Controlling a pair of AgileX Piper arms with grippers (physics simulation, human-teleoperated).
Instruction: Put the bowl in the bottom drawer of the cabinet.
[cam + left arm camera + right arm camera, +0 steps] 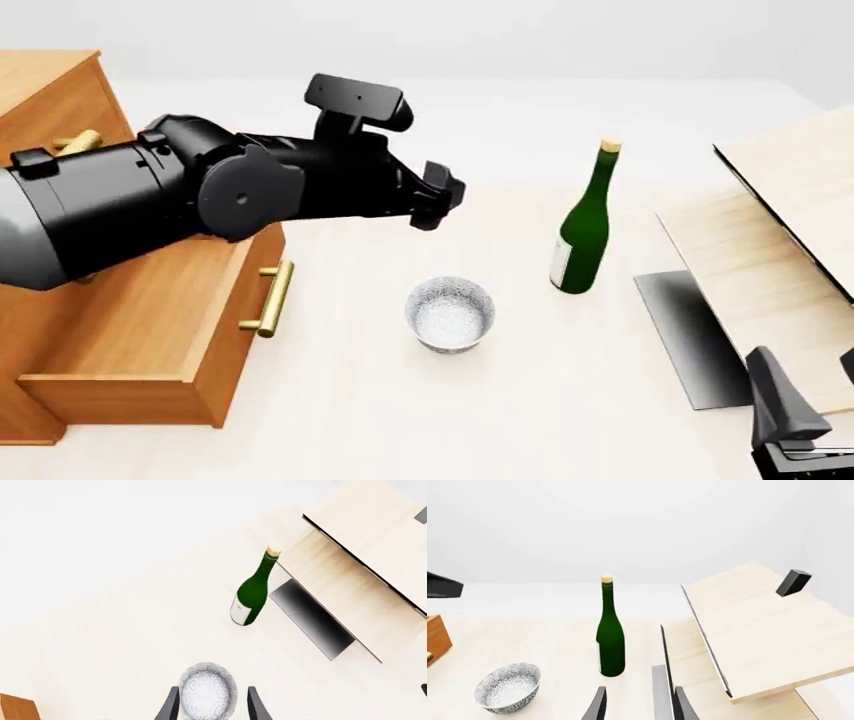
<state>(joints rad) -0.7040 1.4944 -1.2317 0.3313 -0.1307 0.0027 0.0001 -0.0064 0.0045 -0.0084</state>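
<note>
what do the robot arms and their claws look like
The left arm is bulky matte black with rounded joint housings, a grey rear segment and a boxy black camera mount on top. Each claw, left claw and right claw, has two slim dark tapered fingers. No visible cables or markings.

plain white table (360, 400) carrying everything here. cabinet (60, 100) stands at the left edge, its bottom drawer (147, 330) pulled out over the tabletop. bowl (451, 314) sits upright near the middle, just right of the drawer front, touching nothing. green bottle (585, 225) stands upright further back and to the right, apart from the bowl. at the right side, pale boards (747, 270) with dark edges, tilted, beside a dark flat panel (687, 335) on the surface.
</note>
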